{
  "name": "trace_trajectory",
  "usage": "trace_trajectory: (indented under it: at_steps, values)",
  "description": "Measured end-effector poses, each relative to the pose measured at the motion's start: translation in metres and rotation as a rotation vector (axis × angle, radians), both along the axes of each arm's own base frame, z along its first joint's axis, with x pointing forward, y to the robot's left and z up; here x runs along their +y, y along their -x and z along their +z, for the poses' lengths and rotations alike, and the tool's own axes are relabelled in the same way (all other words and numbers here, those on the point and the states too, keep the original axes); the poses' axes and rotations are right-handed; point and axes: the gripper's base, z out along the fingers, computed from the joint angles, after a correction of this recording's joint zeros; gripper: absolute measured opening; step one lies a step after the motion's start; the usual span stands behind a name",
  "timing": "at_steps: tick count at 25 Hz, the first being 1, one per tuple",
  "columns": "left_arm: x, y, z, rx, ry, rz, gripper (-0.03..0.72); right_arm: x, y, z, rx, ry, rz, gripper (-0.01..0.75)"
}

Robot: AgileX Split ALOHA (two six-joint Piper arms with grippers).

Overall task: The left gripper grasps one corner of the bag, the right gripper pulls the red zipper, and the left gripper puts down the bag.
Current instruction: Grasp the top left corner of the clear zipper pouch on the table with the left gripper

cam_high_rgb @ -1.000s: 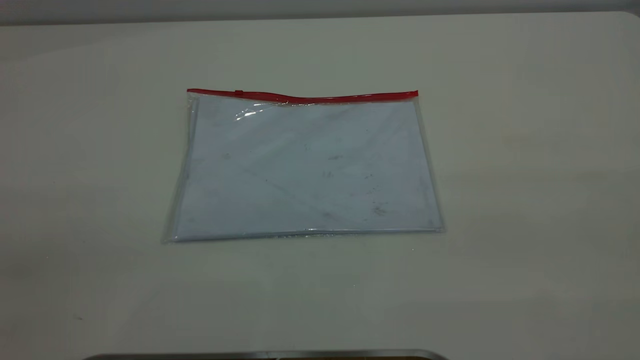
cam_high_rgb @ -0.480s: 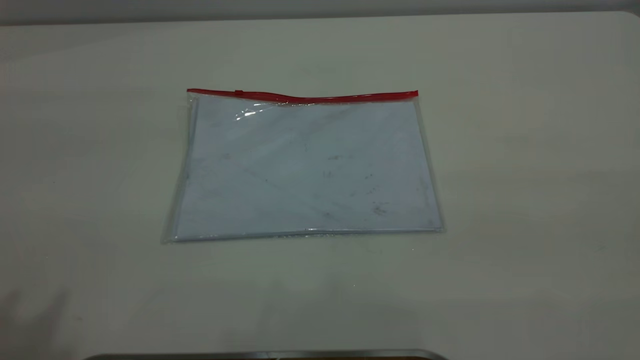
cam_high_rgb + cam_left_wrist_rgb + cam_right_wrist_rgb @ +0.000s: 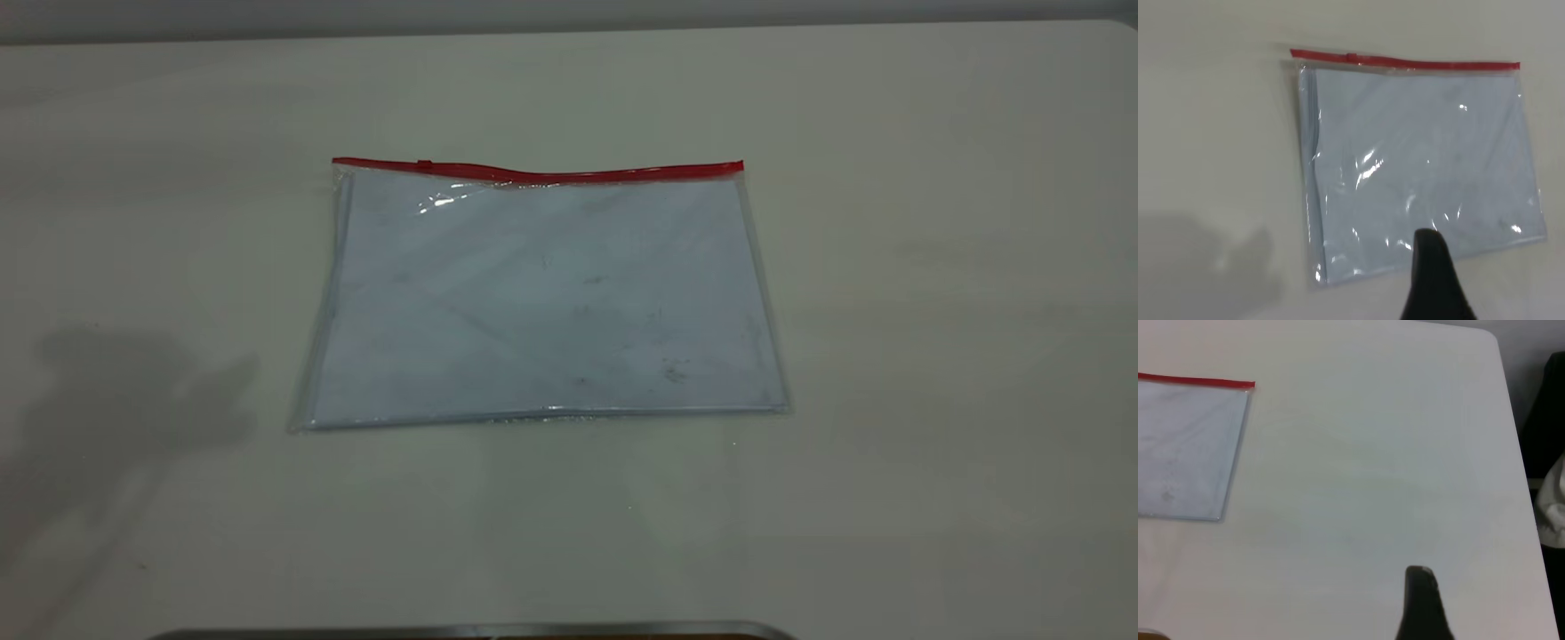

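Bag (image 3: 542, 298) dead centre of the desk (image 3: 933, 267), lying flat, red zipper (image 3: 538, 172) along its upper edge in the exterior view, slider tab (image 3: 424, 165) near the upper-left corner. Nothing holds it yet. From my left wrist camera I look down on the whole pouch, and one dark finger of my left gripper (image 3: 1431, 280) pokes in at the lower middle of that frame; only that one finger shows, so how wide my jaws stand I cannot tell. Same story for my right gripper (image 3: 1421, 603): a single finger low in its frame, well apart from the bag's right-hand corner, spread unknown.

Now, handling. Thin clear plastic over a paper sheet (image 3: 551, 284), so I judge it light, floppy and slick, likely to skid if nudged. It hugs the desk, so there is little to get under. My pick would be the upper-left corner by the red strip, where the stiffer seam gives grip and braces against the zipper pull.
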Motion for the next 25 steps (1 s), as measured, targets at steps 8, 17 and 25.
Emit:
trace_trajectory:
  at_steps: [8,17,25]
  values:
    - [-0.007,-0.071,-0.062,0.078,0.056,-0.079,0.538,0.000,-0.002,0.000,0.013,-0.004,-0.003,0.557]
    - [-0.011,-0.132,-0.139,0.135,0.058,-0.166,0.538,0.001,-0.015,0.013,0.017,-0.019,0.000,0.557]
    - [-0.014,-0.167,-0.195,0.191,0.094,-0.212,0.538,0.004,-0.048,0.018,0.107,-0.036,0.006,0.557]
